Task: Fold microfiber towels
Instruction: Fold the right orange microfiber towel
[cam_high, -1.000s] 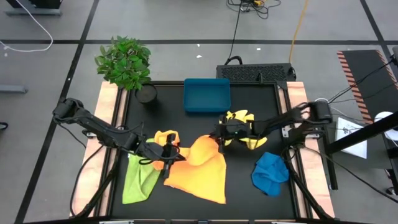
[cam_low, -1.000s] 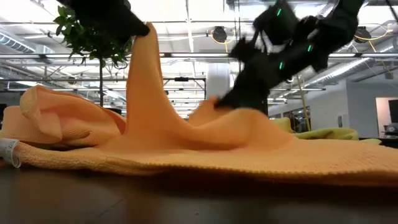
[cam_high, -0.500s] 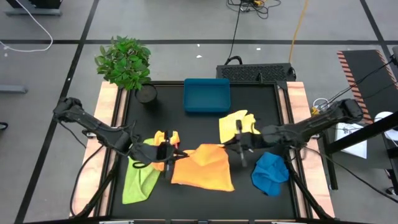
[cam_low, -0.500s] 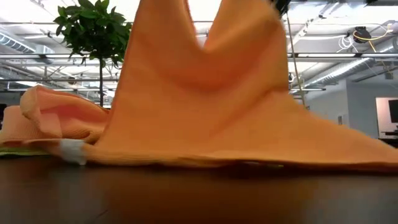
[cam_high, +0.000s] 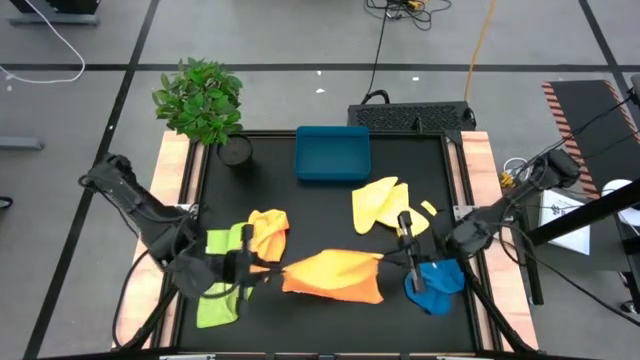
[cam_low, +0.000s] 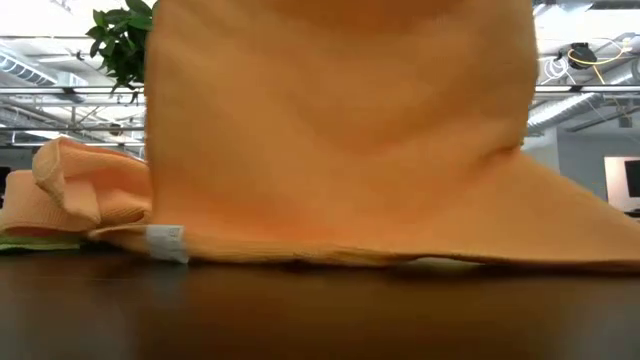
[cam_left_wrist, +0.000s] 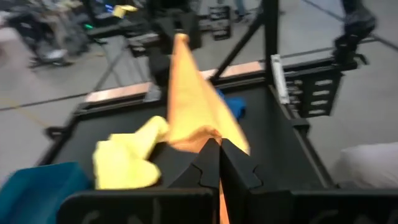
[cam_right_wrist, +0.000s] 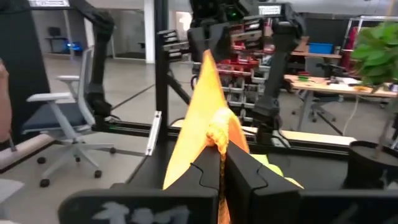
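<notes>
A large golden-orange towel (cam_high: 333, 276) hangs stretched between my two grippers near the table's front edge. My left gripper (cam_high: 274, 270) is shut on its left end and my right gripper (cam_high: 390, 264) on its right end. In the low view the towel (cam_low: 340, 130) fills the picture like a curtain, its bottom edge (cam_low: 330, 256) on the table, a white label (cam_low: 165, 243) at its lower left. On the table lie an orange towel (cam_high: 268, 230), a pale yellow one (cam_high: 383, 204), a lime green one (cam_high: 224, 288) and a blue one (cam_high: 436, 281). My left gripper pinches the towel's upper left corner (cam_left_wrist: 198, 135) between its two shut fingers, coming nearly level from the table's left. From there the top edge rises toward the other gripper. The cloth hangs below, its bottom edge on the table. My right gripper pinches the towel's upper right corner (cam_right_wrist: 216, 135) between its two shut fingers, coming level from the table's right. The cloth bunches at the fingertips and its top edge runs across to the left gripper. The lower part hangs down to the table.
A teal tray (cam_high: 332, 153) stands at the far middle of the table. A potted plant (cam_high: 203, 103) is at the far left corner. The orange towel (cam_low: 75, 190) lies bunched just behind the held one.
Both grippers have risen and come toward the table's near edge. My right gripper has also swung toward the right edge, so the two now stand farther apart. The large towel has been lifted from a flat heap into a hanging sheet, its bottom edge still on the table.
</notes>
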